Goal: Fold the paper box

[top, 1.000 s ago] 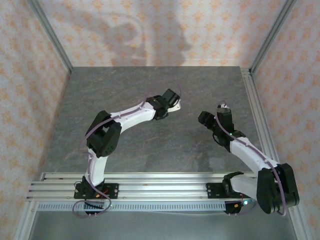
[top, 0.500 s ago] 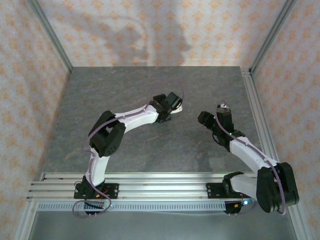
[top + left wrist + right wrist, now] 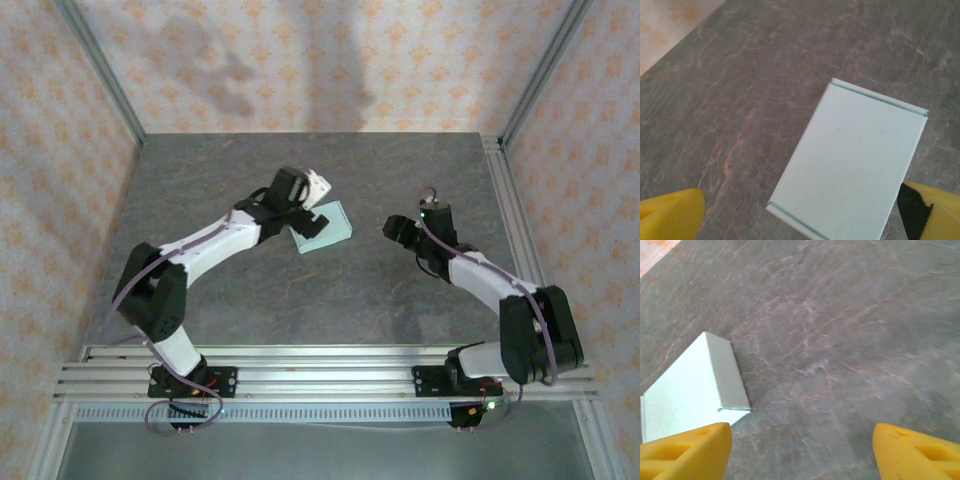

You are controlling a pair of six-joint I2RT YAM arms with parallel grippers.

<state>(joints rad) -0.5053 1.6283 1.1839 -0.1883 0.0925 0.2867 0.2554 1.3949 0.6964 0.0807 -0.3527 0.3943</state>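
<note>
2 arms are reaching over the grey stone-patterned table [image 3: 330,300], and the paper box [image 3: 325,228] is lying flat on it near the middle, slightly toward the back wall. In the left wrist view the paper box [image 3: 850,162] is showing as a pale mint rectangle with a crease line at each short end. In the right wrist view the paper box [image 3: 687,387] is also showing 1 low side wall, so it is reading as a shallow closed box. The left gripper [image 3: 303,200] is hanging over the box's far-left corner, and its wrist is covering that corner in the top view. The left gripper [image 3: 805,215] is spread wide with nothing between its yellow fingers [image 3: 670,215], 1 finger lining up with the box's edge in the wrist view; whether it is touching cannot be told. The right gripper [image 3: 392,228] is standing apart from the box with a strip of table between them. In its own view the right gripper [image 3: 800,452] is gaping wide and holding nothing. Patterned walls [image 3: 300,60] and aluminium rails [image 3: 300,360] are enclosing the table.
</note>
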